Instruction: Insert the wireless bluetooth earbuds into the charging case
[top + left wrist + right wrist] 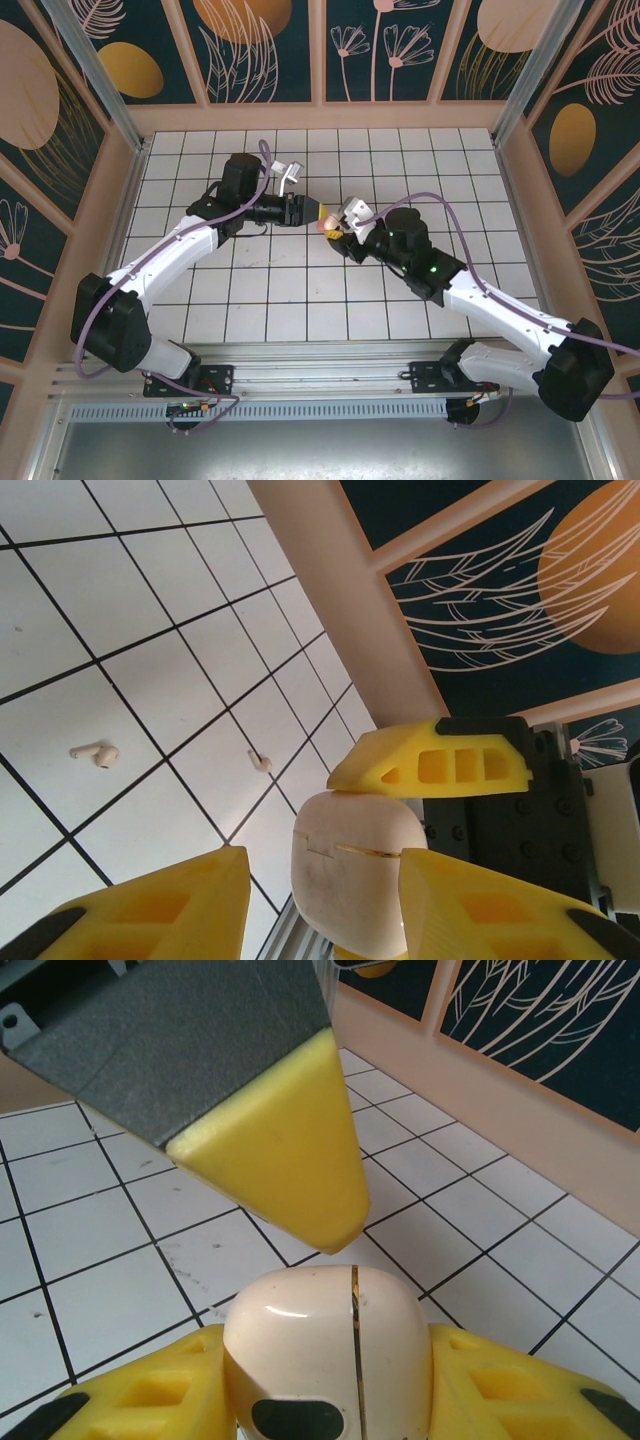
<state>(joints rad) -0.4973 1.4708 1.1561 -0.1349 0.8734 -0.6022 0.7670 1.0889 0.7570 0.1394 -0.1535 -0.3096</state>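
Note:
The charging case [300, 1350], a pale pinkish-beige rounded case with its lid seam closed, hangs above the tiled floor at mid-table [328, 222]. My right gripper [325, 1360] is shut on it, one yellow finger on each side. The left gripper [320, 865] stands open around the same case [350, 850]. Its left finger [150, 910] is clear of the case and its right finger overlaps the case's edge. One left finger [290, 1160] hovers just over the case top. Two wireless bluetooth earbuds [95, 753] [261, 763] lie apart on the white tiles below.
The floor is white tile with dark grout [300, 290]. A pale wooden wall base [350, 630] and patterned panels enclose it. The two arms [180, 250] [480, 300] reach in from the near edge and meet at the centre.

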